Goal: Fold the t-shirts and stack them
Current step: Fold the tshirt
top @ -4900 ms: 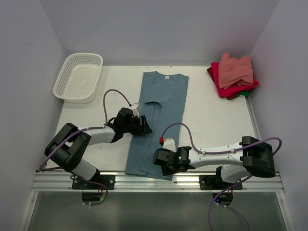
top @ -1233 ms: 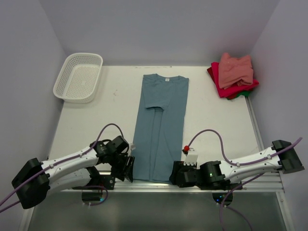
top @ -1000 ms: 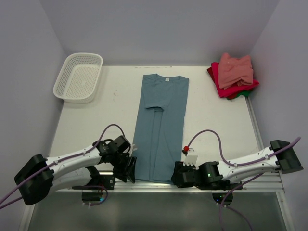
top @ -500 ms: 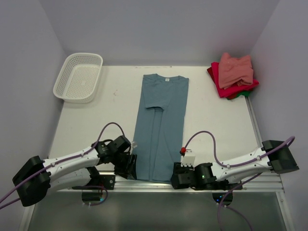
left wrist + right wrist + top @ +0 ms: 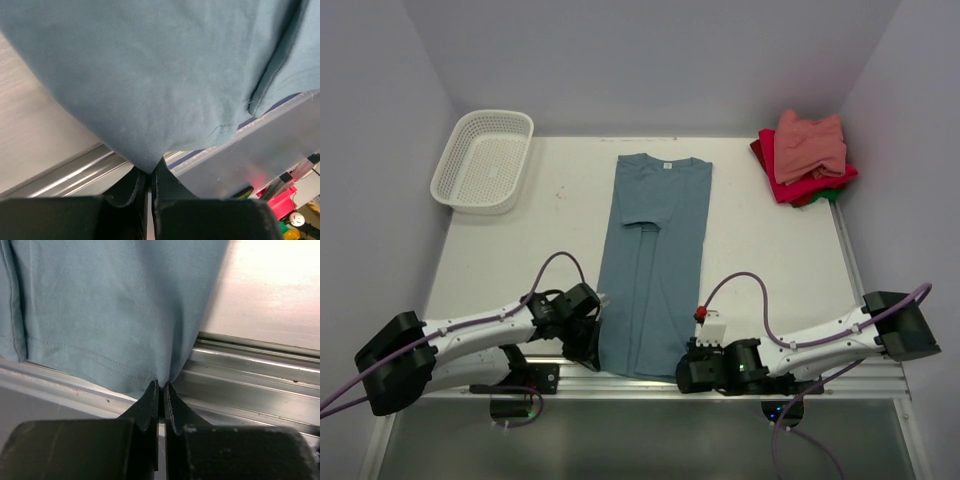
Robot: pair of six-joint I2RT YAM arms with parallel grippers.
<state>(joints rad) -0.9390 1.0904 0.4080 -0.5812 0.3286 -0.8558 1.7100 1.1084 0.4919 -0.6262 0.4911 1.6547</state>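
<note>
Pale lilac walls close in a white worktop point(image 5: 760, 240). On it, the blue shirt point(image 5: 655, 250) lies flat in a long narrow strip down the middle, with its sides already folded in. Its collar is toward 12 o'clock and its hem hangs slightly over the metal rail point(image 5: 620, 385) at 6 o'clock. A white basket point(image 5: 483, 160) sits at 10 o'clock. The folded shirts point(image 5: 805, 155), pink on red on green, are piled at 2 o'clock, well apart from the blue one.

The left pincer point(image 5: 149, 176) is pressed together on the hem corner at 7 o'clock, with a tuck of cloth caught between its tips. The right pincer point(image 5: 161, 386) is pinched shut the same way on the hem corner at 5 o'clock, just beside the stitched edge.

The step in hand looks like the lengthwise fold, with both corners gripped and the hem not yet raised. The next move calls for both arms to lift together and carry the hem toward 12 o'clock. They would need to keep level and evenly spaced so the strip doubles over squarely and neither corner slips free.
</note>
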